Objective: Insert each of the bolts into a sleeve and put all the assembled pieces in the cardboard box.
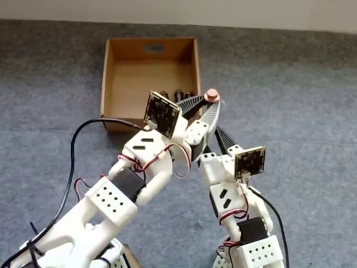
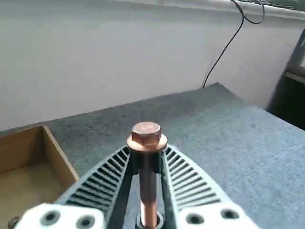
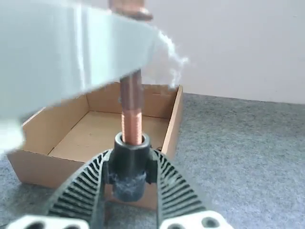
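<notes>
Bolt (image 2: 147,138) stands upright between the jaws of the left gripper (image 2: 147,160), which is clenched on the shank just below the flanged head; the head sits above the jaw tips. Right gripper (image 3: 129,160) is clenched on the dark sleeve (image 3: 128,168), bore facing up between its jaw tips. Threaded end of bolt is at or just inside the sleeve mouth, w/ most of the shank exposed btwn the two jaw sets, so insertion is judged begun, not complete. Cardboard box (image 1: 107,78) lies beyond both jaw sets. Approx. three dark pieces (image 1: 178,95) rest inside against its near wall, prob. finished assemblies. Remaining: seat bolt fully, then place this assy in box.
</notes>
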{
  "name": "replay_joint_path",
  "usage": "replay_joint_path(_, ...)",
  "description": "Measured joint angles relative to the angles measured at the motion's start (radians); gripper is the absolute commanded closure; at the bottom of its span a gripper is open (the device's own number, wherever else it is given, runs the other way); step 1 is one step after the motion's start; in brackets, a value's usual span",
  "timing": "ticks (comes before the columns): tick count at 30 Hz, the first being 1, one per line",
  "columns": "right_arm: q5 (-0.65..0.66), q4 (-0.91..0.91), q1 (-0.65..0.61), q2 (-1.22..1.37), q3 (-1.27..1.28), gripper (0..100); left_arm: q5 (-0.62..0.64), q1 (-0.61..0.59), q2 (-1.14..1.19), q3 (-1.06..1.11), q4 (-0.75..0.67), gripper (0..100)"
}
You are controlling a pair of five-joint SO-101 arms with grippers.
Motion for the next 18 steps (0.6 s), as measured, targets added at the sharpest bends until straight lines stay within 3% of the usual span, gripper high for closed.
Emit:
replay_joint_path(3,0.0,0.0,0.0,0.0,0.0,99.3,0.0,0.0,0.0,0.014,0.009,99)
replay_joint_path(13,0.071,0.0,-0.002,0.0,0.008,99.3,0.0,0.0,0.0,-0.018,0.25,99)
replay_joint_path(18,0.071,0.0,-0.002,0.0,0.009,99.3,-0.006,0.002,0.0,-0.02,0.256,84)
